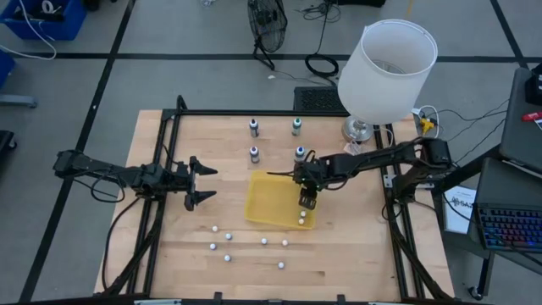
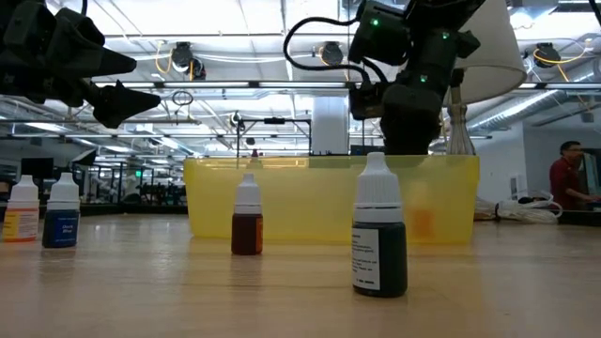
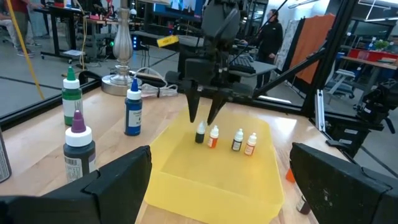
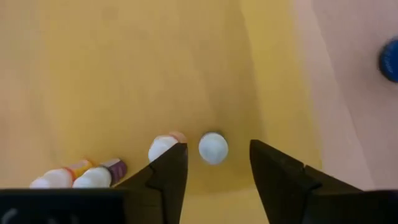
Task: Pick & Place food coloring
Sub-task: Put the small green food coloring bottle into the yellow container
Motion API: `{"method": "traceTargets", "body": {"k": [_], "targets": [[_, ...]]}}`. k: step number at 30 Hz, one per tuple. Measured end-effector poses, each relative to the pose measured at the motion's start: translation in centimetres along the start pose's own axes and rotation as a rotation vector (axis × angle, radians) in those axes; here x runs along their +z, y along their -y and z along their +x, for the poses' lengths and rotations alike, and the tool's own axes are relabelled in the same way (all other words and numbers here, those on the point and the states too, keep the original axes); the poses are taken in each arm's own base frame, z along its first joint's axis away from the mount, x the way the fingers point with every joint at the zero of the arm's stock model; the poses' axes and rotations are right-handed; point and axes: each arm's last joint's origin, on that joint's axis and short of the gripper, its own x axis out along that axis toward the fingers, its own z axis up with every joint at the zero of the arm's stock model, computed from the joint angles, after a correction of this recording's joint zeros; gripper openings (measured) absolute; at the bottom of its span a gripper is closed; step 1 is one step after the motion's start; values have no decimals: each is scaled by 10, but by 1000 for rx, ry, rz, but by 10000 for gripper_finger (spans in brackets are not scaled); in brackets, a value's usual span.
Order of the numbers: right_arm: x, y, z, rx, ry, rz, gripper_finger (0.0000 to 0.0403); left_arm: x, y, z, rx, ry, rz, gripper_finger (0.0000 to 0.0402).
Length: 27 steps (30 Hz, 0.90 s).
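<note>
Hovering right end effector (image 4: 213,177), fingers apart | dark-bodied food coloring bottle (image 4: 213,148) upright directly beneath, unclamped | yellow tray (image 4: 124,74) edge | left end effector (image 1: 203,184) farther, apart

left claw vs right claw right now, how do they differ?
Left claw hovers beside the yellow tray, over bare table; right claw sits inside the tray. Left points level across the table; right points straight down. Left has nothing between its fingers; right straddles a tiny dropper bottle standing upright in the tray, fingers apart from its cap. Shared: both open, neither holding anything.
</note>
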Motion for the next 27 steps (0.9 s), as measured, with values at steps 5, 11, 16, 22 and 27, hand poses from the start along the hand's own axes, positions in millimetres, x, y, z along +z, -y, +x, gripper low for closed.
{"method": "traceTargets", "body": {"k": [5, 11, 16, 22, 27], "targets": [[-1, -1, -24, 52, 34, 3, 155, 0, 0, 0, 0, 0, 0, 379], [-2, -1, -66, 118, 164, 44, 155, 0, 0, 0, 0, 0, 0, 379], [-10, 0, -100, 160, 251, 93, 155, 0, 0, 0, 0, 0, 0, 379], [-14, -4, -130, 229, 396, 69, 155, 0, 0, 0, 0, 1, 0, 379], [-6, -8, -147, 295, 559, 57, 155, 0, 0, 0, 0, 0, 0, 379]]}}
